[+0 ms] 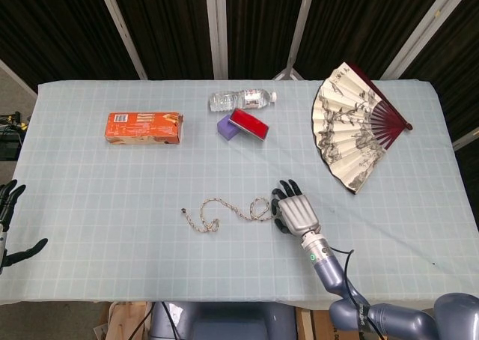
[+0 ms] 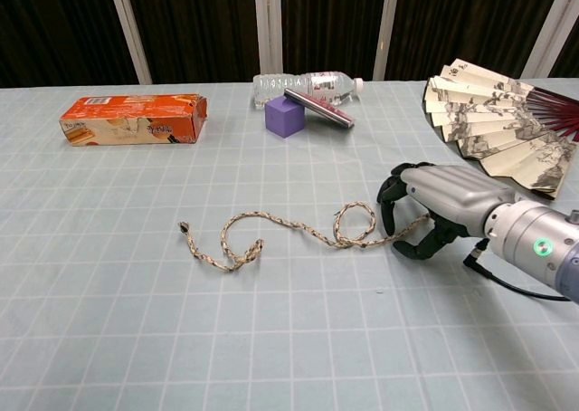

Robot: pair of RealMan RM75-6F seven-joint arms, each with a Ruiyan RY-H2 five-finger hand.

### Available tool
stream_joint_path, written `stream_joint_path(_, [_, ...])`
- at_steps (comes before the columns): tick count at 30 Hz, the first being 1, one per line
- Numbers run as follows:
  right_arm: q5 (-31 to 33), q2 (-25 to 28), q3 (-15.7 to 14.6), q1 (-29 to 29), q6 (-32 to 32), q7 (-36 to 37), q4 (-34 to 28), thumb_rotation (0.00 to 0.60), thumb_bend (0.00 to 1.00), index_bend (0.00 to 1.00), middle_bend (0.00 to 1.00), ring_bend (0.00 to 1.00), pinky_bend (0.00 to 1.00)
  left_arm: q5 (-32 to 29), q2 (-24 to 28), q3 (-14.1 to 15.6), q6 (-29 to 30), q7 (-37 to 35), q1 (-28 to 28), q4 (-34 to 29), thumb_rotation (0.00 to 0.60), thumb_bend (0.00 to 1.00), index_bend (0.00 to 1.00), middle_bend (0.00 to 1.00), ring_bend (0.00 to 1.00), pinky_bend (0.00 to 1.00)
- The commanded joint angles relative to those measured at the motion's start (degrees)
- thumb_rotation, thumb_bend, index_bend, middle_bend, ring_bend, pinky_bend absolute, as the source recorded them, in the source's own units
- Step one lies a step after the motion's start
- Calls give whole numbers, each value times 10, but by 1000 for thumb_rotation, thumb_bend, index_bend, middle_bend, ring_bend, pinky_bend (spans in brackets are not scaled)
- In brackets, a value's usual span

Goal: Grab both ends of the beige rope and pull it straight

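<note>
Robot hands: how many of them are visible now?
2: the right hand is over the beige rope's right end, and the left hand is at the table's left edge.

The right robot hand covers the beige rope's right end; contact there is not discernible. The left robot hand is cut off by the picture's edge.

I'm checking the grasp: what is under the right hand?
The rope's near end runs beneath the right hand's curled fingers, over the tablecloth. The rope's tip, and whether it is pinched, is covered.

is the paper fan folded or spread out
Spread out: the fan lies flat on the table, its painted leaf opened wide from the red ribs.
</note>
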Motion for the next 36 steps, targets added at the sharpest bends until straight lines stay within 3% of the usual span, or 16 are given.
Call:
stream_joint_path(1, [-1,-1,0,1,1,-1,2,600,392,550,239,52,36,1,0,0,0,0,0,0,600,157,69,0,0,0])
stream_joint_path(23, [12,-16,-1,2,0,-9,8,600,392,550,239,52,36,0,0,-2,-3,0,0,0,600,157,69,0,0,0])
stream_joint_path(36, [11,-15,-2,0,5,-12,-2,600,440,570,239,52,36,2,0,-2,-4,0,0,-1,600,157,69,0,0,0])
